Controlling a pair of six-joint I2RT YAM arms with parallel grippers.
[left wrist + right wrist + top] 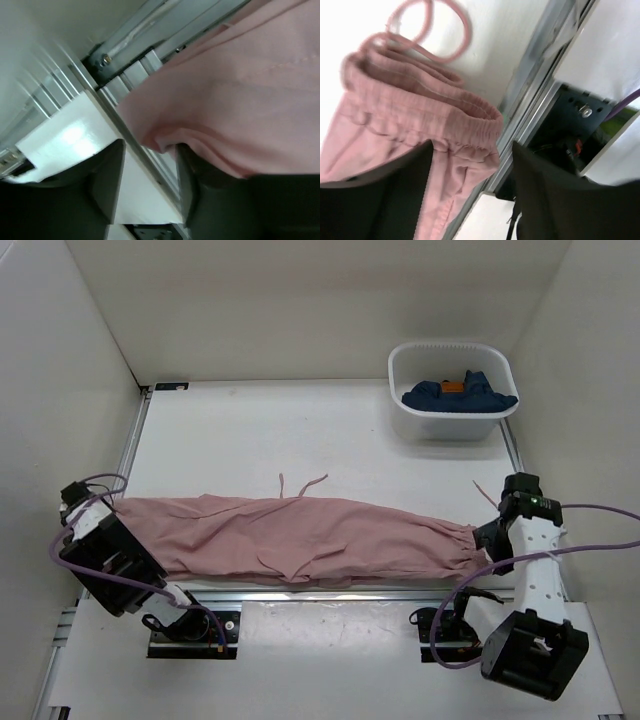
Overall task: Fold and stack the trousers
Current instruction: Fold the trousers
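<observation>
the pink trousers (300, 538) lie folded lengthwise in a long band across the near edge of the table (300, 430), waistband (462, 546) to the right, drawstrings (300, 483) trailing behind. open table lies beyond, up to the bin (450, 426). left gripper (150, 147) sits low at the cuff, right gripper (472, 145) at the waistband, both jaws apart, grasping nothing.

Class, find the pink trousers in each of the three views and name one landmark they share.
Top external: the trousers stretch left to right along the near edge of the table.
Left wrist: pink cloth fills the upper right.
Right wrist: the waistband sits left of centre.
Shared landmark: the metal rail.
</observation>
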